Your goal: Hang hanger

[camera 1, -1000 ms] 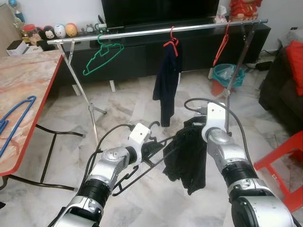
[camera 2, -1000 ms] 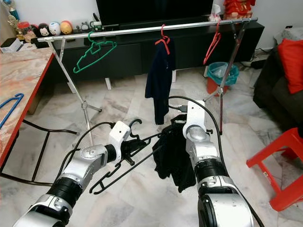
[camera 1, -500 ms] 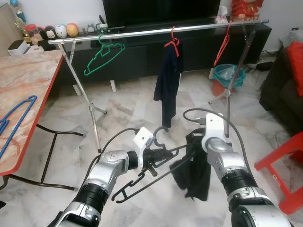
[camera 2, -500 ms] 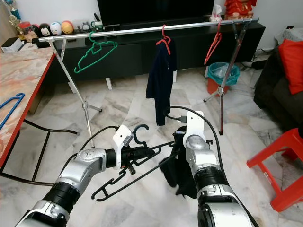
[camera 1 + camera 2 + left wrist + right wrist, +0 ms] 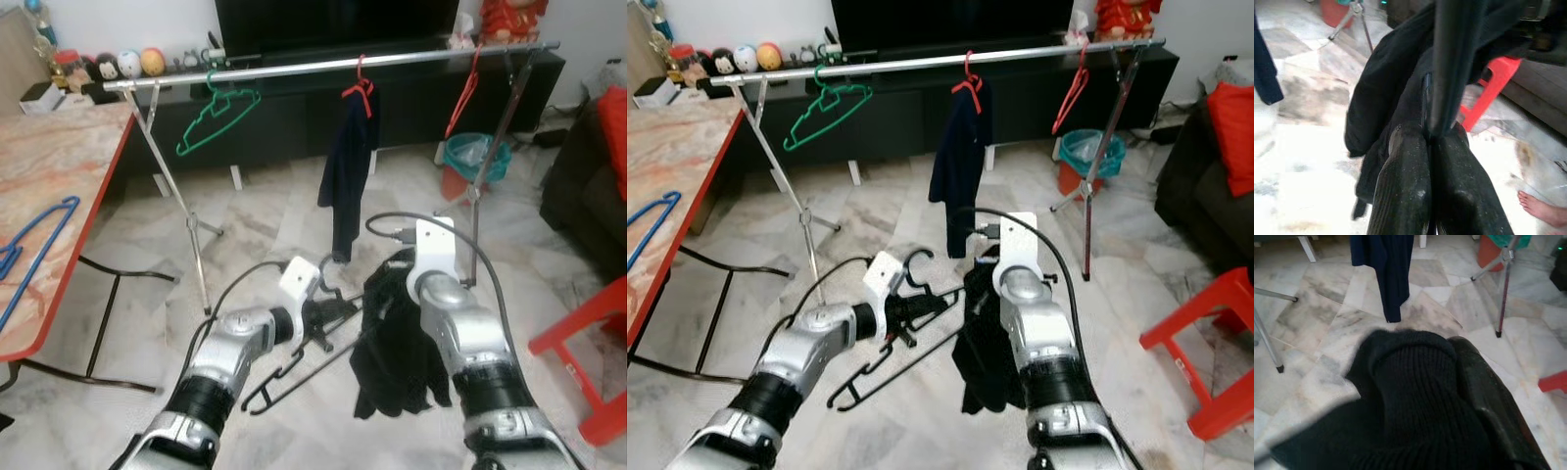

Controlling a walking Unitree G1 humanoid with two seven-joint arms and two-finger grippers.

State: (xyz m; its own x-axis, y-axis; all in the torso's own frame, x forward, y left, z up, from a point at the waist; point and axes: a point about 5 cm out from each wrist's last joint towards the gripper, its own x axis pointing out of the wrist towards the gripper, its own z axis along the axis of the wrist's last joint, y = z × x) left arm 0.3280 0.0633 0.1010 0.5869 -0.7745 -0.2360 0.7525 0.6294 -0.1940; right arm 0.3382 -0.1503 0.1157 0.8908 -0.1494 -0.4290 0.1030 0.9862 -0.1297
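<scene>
Rising slightly, the left gripper (image 5: 1429, 142) stayed clenched on the black hanger (image 5: 294, 367); the right gripper (image 5: 1449, 396) gripped the black sweater (image 5: 397, 338).

We see a glossy marble-tiled floor (image 5: 265, 211), a shiny metal clothes rail (image 5: 294, 69), a black ribbed knit garment (image 5: 1415, 382), a smooth black hanger (image 5: 304, 357), green plastic hanger (image 5: 211, 117), dark navy cloth garment (image 5: 345, 176), matt ridged black fingers (image 5: 1405, 196) and a marble-patterned tabletop (image 5: 49, 196).

Pale marble floor (image 5: 265, 211), a black TV console (image 5: 294, 108) behind, a marble-topped, red-edged table (image 5: 49, 186) at left.
</scene>
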